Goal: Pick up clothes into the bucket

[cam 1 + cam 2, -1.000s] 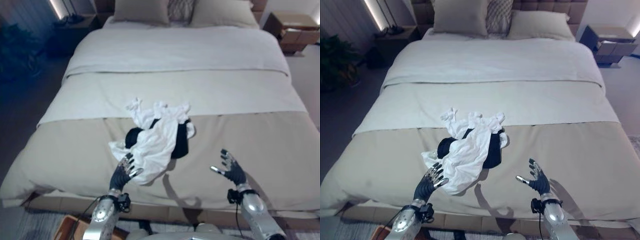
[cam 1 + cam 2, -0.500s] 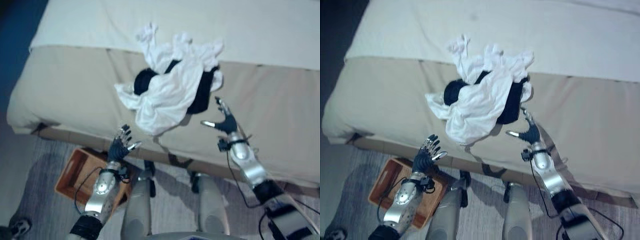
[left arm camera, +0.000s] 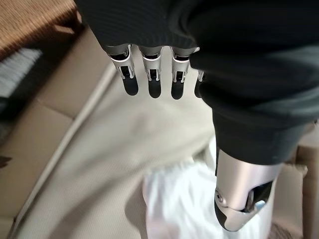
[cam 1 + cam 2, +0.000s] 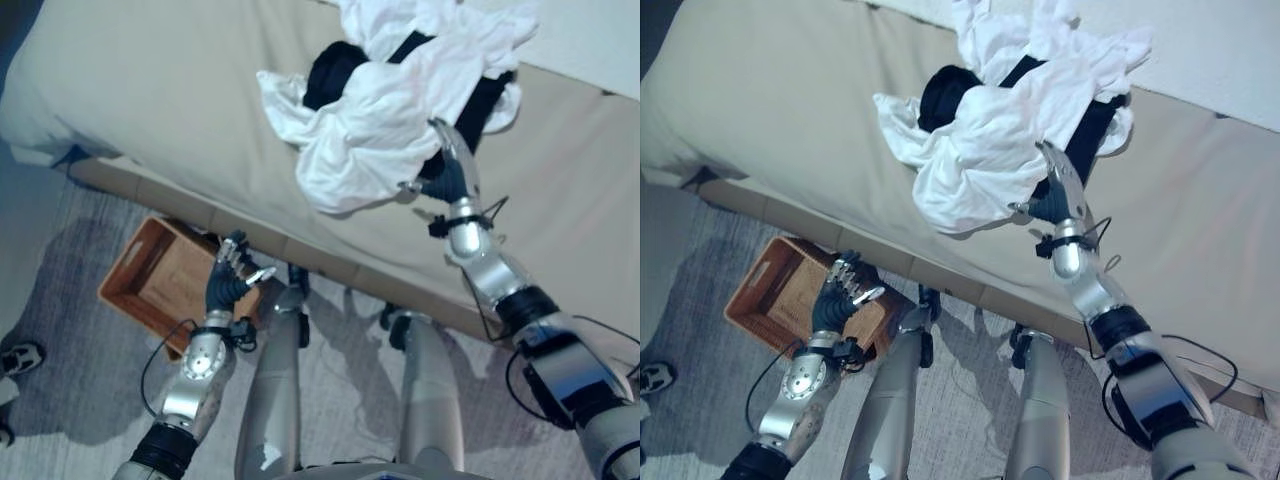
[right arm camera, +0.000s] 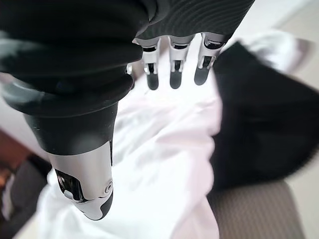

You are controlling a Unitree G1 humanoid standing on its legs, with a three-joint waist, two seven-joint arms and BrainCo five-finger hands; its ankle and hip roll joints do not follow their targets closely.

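Observation:
A heap of clothes lies on the beige bed cover (image 4: 150,90) near its front edge: a crumpled white garment (image 4: 385,120) over a black garment (image 4: 335,72). My right hand (image 4: 447,172) is open at the heap's near right side, its straight fingers (image 5: 173,64) over the white cloth (image 5: 164,164) beside the black cloth (image 5: 264,114). Below the bed's edge my left hand (image 4: 232,278) is open and holds nothing, next to a brown woven basket (image 4: 128,258) on the floor. White cloth (image 3: 184,199) shows past the left hand's fingers (image 3: 149,74).
The basket stands on grey carpet against the bed's base, left of my legs. A person's shoe (image 4: 20,357) is at the far left on the floor. The bed's wooden base runs along under the cover's edge.
The camera has tipped down, so the whole picture shifted. My right hand has reached forward onto the clothes heap. My left hand has dropped below the bed's edge beside the basket.

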